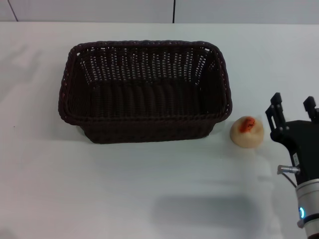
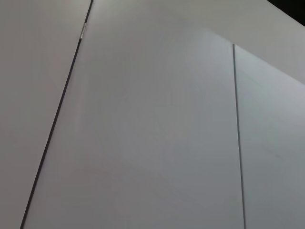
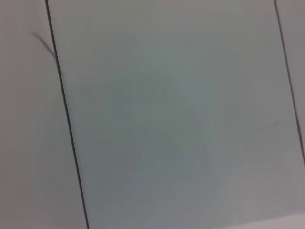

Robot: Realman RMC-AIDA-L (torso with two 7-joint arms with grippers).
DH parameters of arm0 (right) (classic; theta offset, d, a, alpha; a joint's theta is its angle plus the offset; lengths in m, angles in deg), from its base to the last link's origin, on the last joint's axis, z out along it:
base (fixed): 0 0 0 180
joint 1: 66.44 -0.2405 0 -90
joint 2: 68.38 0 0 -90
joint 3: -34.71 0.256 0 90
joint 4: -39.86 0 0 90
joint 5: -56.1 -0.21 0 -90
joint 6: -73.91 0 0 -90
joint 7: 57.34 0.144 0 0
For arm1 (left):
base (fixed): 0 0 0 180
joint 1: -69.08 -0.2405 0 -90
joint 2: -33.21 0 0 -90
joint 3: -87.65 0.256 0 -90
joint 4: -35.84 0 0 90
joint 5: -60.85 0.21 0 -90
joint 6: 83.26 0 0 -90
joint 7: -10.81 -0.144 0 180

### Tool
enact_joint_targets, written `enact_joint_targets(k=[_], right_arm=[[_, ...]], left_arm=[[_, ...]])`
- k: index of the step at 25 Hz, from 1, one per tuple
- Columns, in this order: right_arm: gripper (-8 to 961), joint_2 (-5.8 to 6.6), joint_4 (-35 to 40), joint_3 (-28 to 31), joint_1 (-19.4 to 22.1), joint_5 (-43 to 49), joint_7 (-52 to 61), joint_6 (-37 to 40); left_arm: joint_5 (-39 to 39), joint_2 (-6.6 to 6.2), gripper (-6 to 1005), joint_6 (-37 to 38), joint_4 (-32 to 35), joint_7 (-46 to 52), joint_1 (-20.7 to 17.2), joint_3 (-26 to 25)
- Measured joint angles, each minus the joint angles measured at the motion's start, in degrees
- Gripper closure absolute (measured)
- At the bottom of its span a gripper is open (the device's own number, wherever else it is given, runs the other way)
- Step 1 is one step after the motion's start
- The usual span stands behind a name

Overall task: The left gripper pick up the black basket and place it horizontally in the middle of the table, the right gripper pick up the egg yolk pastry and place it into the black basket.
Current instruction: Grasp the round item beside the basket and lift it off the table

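Writing or labels show nowhere on anything I can see. Basket (image 1: 144, 94) sits in the middle of the white table (image 1: 124, 189), long side running left to right, and it holds nothing; its woven floor is bare. It is dark brown-black wicker, rectangular with rounded corners, with openwork slats along the far wall, tighter weave lower down and a braided rim all round.

Just to the right of its near right corner, apart from it, rests the pastry (image 1: 246, 132): a small cream-beige dome, smooth and matte, with an orange-red spot on top. It lies on the table, not in the basket.

My right gripper (image 1: 291, 107) is at the right edge, just right of the pastry and not touching it. Its two black fingers stand spread with a clear gap between them and nothing held. Behind it my white-silver arm carries a small blue light (image 1: 301, 212).

My left gripper is out of sight; both wrist views show only pale flat panels with thin dark seams.
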Motion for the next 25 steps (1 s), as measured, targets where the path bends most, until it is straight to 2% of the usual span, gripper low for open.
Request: enact_joint_targets(k=[3, 8, 25], right_arm=[[273, -0.03, 2.6, -2.0, -2.8, -3.4, 2.9, -1.6], [273, -0.12, 4.6, -2.9, -4.8, -4.6, 5.3, -4.5], [274, -0.41, 7.3, -3.5, -6.7, -4.8, 8.4, -9.1]], left_arm=[[0.0, 0.0, 563, 0.0, -0.7, 0.1, 0.0, 0.0], [-0.1, 0.0, 563, -0.2, -1.6, 0.3, -0.2, 0.0], [-0.3, 0.22, 563, -1.7, -2.2, 0.5, -0.6, -0.4]])
